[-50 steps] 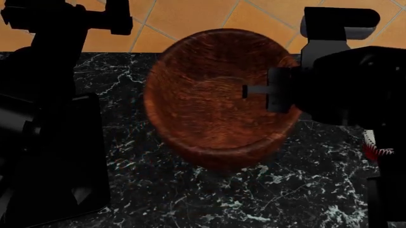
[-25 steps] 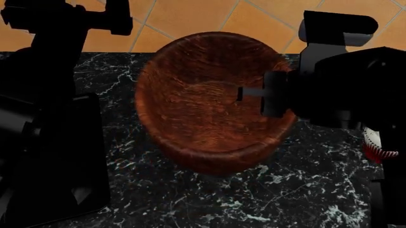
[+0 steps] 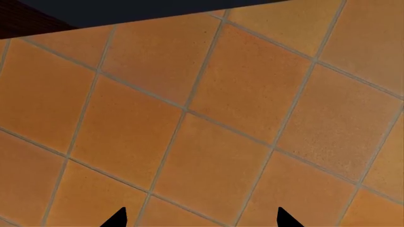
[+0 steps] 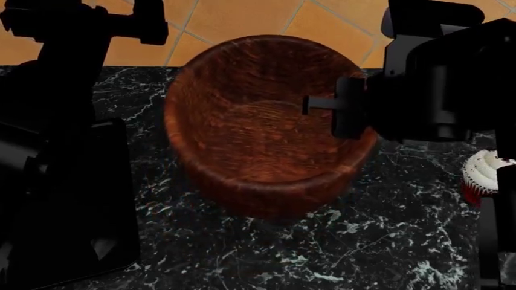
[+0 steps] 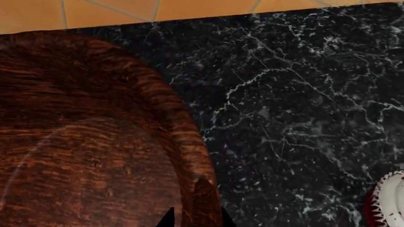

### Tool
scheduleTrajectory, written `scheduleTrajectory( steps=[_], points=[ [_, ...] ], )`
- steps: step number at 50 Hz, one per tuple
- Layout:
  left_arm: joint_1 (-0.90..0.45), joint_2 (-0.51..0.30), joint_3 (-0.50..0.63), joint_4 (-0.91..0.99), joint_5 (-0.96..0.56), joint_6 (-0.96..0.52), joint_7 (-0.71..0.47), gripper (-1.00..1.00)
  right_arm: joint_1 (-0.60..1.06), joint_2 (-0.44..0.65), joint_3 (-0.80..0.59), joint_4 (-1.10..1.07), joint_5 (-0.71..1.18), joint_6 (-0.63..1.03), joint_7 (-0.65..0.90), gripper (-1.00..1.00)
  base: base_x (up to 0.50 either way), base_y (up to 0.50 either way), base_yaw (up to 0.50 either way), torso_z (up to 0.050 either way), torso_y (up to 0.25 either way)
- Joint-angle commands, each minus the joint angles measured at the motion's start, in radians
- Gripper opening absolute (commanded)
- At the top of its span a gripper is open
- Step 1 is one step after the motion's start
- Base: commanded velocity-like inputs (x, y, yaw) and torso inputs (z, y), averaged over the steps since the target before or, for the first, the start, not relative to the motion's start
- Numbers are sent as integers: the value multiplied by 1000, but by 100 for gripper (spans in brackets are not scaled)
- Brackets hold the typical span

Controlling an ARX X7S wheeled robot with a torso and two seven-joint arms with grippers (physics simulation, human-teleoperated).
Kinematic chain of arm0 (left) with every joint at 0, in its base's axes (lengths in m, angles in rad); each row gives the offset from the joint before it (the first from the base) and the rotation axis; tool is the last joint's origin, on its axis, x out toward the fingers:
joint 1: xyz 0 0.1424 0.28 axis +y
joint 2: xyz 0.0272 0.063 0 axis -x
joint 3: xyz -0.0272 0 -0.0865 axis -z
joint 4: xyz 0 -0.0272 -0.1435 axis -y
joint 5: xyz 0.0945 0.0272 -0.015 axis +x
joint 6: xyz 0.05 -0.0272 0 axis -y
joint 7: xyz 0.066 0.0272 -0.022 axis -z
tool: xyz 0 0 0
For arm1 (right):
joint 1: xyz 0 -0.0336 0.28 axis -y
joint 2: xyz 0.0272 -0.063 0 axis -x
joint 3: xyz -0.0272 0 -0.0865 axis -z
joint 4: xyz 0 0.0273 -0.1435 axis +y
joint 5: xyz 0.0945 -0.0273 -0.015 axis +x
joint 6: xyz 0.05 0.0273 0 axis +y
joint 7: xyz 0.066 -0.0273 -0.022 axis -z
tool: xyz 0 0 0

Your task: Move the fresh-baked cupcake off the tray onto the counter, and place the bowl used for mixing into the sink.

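Observation:
The reddish-brown wooden bowl fills the middle of the head view, held above the black marble counter. My right gripper is shut on the bowl's right wall. In the right wrist view its two fingertips straddle the bowl's wall. The cupcake, white top and red wrapper, stands on the counter at the right, partly behind my right arm; it also shows in the right wrist view. My left gripper is open and empty over floor tiles. The sink is out of view.
The flat black tray lies at the left of the counter, partly hidden by my left arm. The counter's far edge runs behind the bowl, with orange floor tiles beyond it.
The bowl has risen toward the camera and shifted a little left with my right gripper. The right arm has moved up, so more of the cupcake shows. The left arm has not moved.

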Motion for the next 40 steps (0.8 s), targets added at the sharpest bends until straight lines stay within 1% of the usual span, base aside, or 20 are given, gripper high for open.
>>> scheduleTrajectory(
  steps=[1,16,24,33,40],
  points=[
    [13,-2,-15,13,57,14,-13,100,87,-12,-44,80,-36,-21,-72,-100,0,0,0,0,0],
    [13,-4,-12,15,55,12,-17,100,180,-52,-142,227,-128,-127,-247,-100,0,0,0,0,0],
    [13,-6,-11,21,52,6,-18,100,199,-64,-171,278,-159,-159,-289,-100,0,0,0,0,0],
    [11,-2,-12,3,51,19,-16,100,234,-106,-225,388,-210,-204,-385,-100,0,0,0,0,0],
    [10,-2,-10,2,50,20,-16,100,236,-109,-228,396,-214,-208,-391,-100,0,0,0,0,0]
  ],
)
